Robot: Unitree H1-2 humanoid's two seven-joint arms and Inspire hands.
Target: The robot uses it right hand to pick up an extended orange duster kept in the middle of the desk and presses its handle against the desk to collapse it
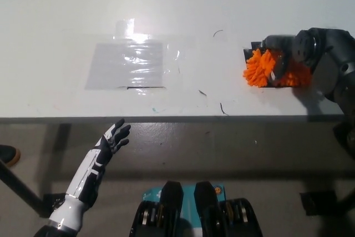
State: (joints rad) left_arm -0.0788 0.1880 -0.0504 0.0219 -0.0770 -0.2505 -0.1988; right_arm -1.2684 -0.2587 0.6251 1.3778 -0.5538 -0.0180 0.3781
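Note:
The orange duster lies as a fluffy bunch on the white desk, near its right end, with a black patch under it showing at its upper left. My black right hand reaches in from the right and sits over the duster's right half, fingers curled down into the orange fibres. The handle is hidden under the hand. My white left hand rests open below the desk's front edge at lower left, fingers spread.
A clear plastic sheet is taped flat on the desk left of centre. A few pen marks dot the surface. The desk's front edge runs across the picture, with floor below it.

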